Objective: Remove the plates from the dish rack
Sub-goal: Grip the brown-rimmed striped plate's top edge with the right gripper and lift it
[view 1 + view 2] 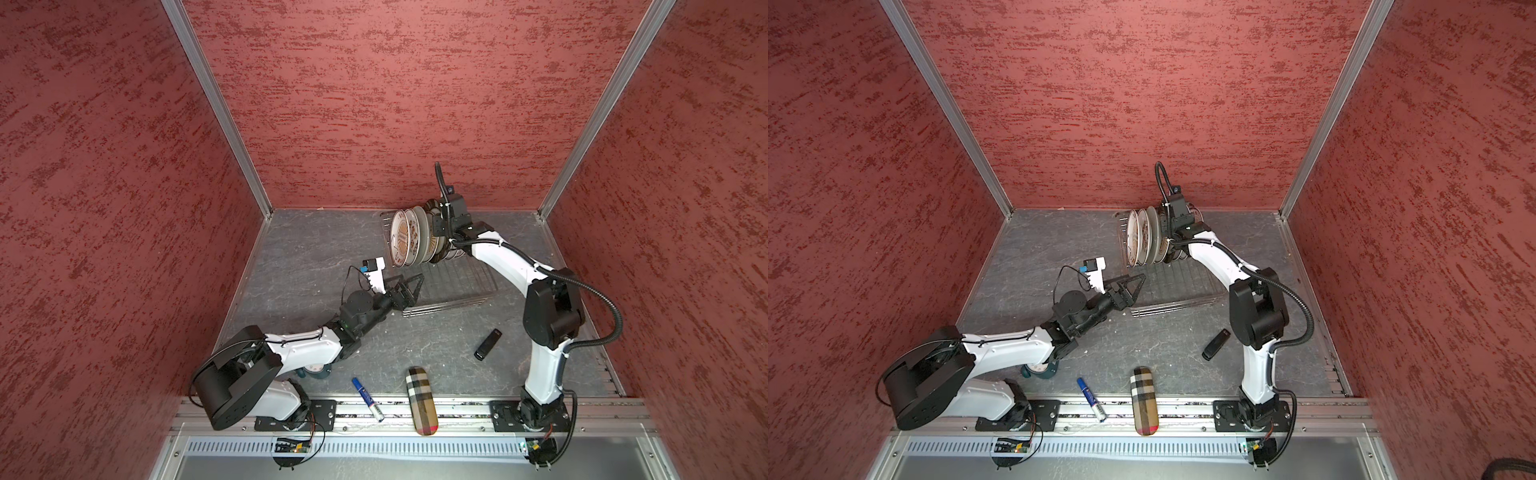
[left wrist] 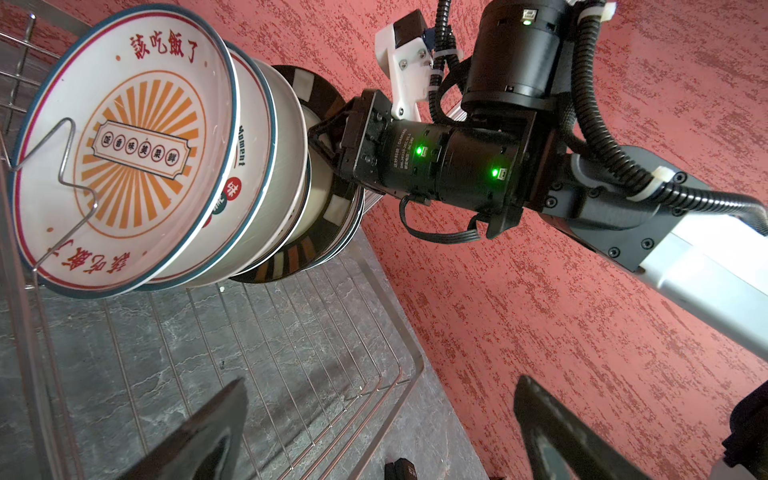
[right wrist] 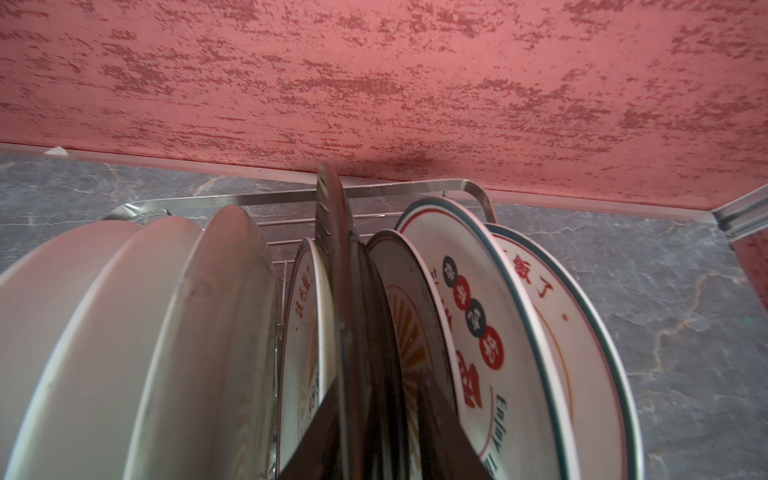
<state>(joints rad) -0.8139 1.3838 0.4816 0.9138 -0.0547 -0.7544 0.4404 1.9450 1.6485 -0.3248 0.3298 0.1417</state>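
Several plates [image 1: 405,243] stand on edge at the far end of the silver wire dish rack [image 1: 453,286], near the back wall. The nearest one in the left wrist view is a white plate [image 2: 124,153] with an orange sunburst and red characters. My right gripper [image 3: 376,382] reaches into the row, its fingers either side of a dark-rimmed plate [image 3: 332,232]. Blur hides whether they press on it. In both top views it [image 1: 436,237] [image 1: 1167,237] sits among the plates. My left gripper [image 1: 411,282] [image 2: 380,382] hangs open and empty over the rack's near left corner.
On the grey floor lie a black stick-shaped object [image 1: 488,344], a plaid case [image 1: 422,401] and a blue marker [image 1: 368,399] by the front rail. A teal clock [image 1: 318,371] peeks from under the left arm. Red walls close in on three sides.
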